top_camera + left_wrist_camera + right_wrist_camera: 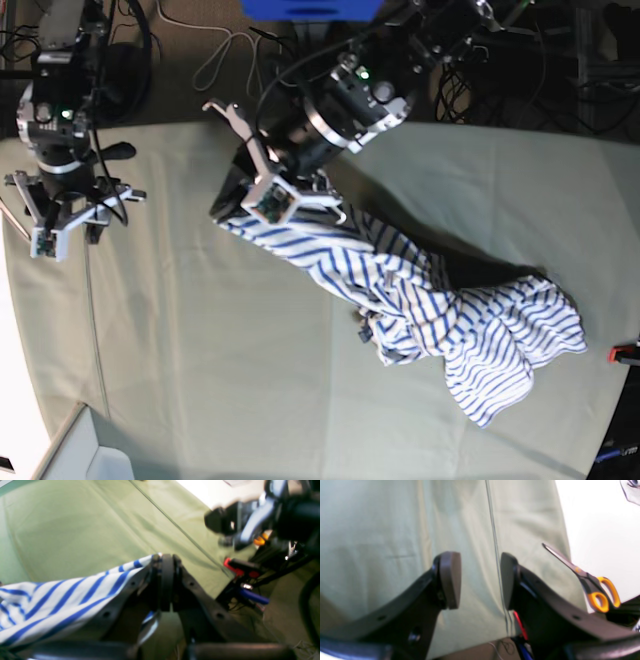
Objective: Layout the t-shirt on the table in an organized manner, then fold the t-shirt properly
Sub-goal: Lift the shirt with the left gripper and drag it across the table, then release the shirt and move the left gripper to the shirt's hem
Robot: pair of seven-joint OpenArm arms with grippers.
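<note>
The t-shirt, white with blue stripes, lies bunched on the right half of the table. One stretched end of it rises toward the table's upper middle. My left gripper is shut on that end. In the left wrist view the left gripper has its pads pressed together with the striped t-shirt hanging off to the left. My right gripper hovers over the table's far left edge, away from the shirt. The right gripper is open with only green table cloth between its pads.
Orange-handled scissors lie by the table edge near the right gripper. A thin cord runs along the table's left side. A white box sits at the bottom left corner, and a red object at the right edge. Cables lie behind the table.
</note>
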